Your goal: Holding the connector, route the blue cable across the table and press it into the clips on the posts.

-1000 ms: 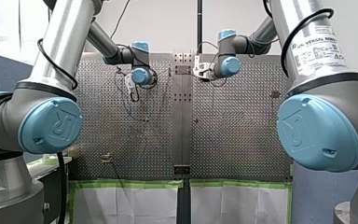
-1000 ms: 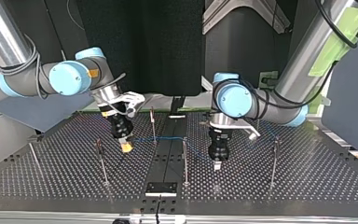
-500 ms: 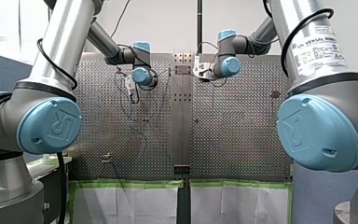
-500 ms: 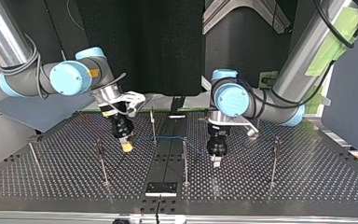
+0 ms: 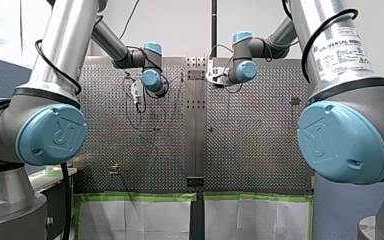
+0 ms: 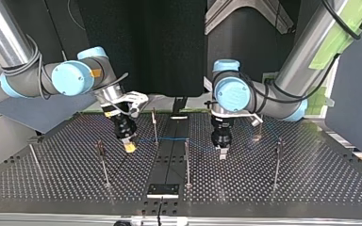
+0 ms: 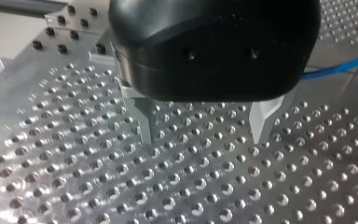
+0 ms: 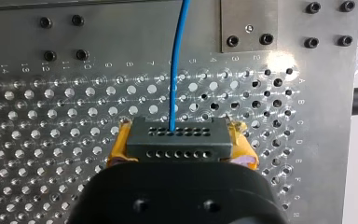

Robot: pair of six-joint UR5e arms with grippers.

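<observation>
1. Clamping the dark connector [image 8: 176, 140] between its yellow pads [image 8: 243, 151], my right gripper [image 8: 179, 142] holds it with its rows of holes facing ahead.
2. The blue cable [image 8: 177, 56] leaves the middle of the connector and runs straight ahead of the gripper over the perforated table [image 8: 51, 116].
3. In the top view, my right gripper hangs just left of the dark centre strip [image 6: 168, 162], with its tip close above the table.
4. From there the cable crosses the centre strip. It passes one post [image 6: 155, 126] at the strip's left edge and another post [image 6: 186, 162] at its right edge. Whether it sits in any clip cannot be told.
5. My left gripper [image 6: 222, 154] hangs just right of the centre strip, near the cable.
6. In the left wrist view, its metal fingers [image 7: 145, 122] stand apart with nothing between them, and the cable passes beside the gripper.
</observation>
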